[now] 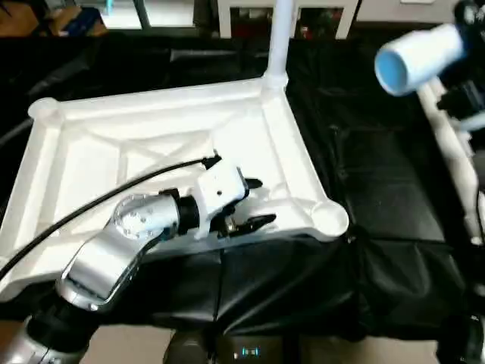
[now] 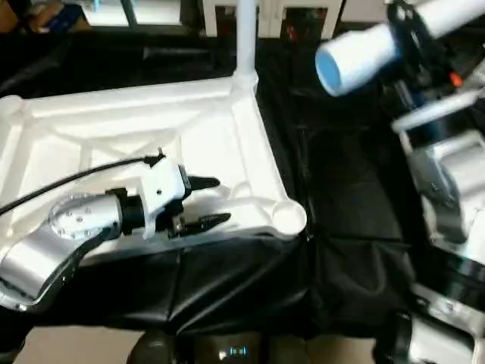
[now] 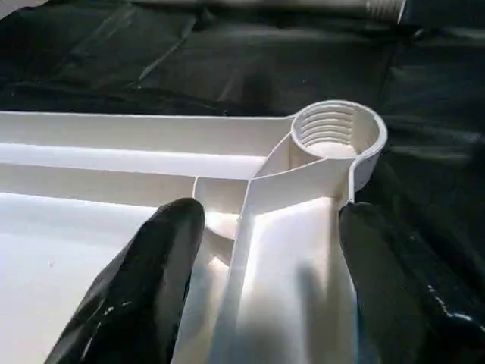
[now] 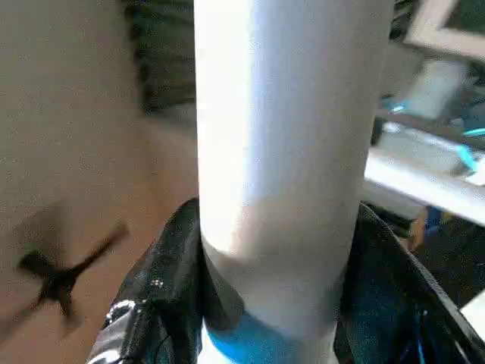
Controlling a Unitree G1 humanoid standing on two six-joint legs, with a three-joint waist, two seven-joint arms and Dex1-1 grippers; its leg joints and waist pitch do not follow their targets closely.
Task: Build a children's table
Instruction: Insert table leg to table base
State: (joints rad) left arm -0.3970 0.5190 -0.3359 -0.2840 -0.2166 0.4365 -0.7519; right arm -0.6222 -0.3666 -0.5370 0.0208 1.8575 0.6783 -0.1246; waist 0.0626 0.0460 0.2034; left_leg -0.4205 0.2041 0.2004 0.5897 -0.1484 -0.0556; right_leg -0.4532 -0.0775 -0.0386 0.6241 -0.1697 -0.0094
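The children's table top lies upside down on black cloth, its ribs facing up. One white leg stands upright in the far right corner socket. My left gripper is open near the near right corner, its black fingers on either side of the rim wall that leads to the threaded socket. My right gripper is shut on a second white leg, held up in the air at the upper right with its blue-tinted open end facing me.
Black cloth covers the work surface around the top. Another white tube lies on the cloth at the right, below the held leg. White furniture stands at the back.
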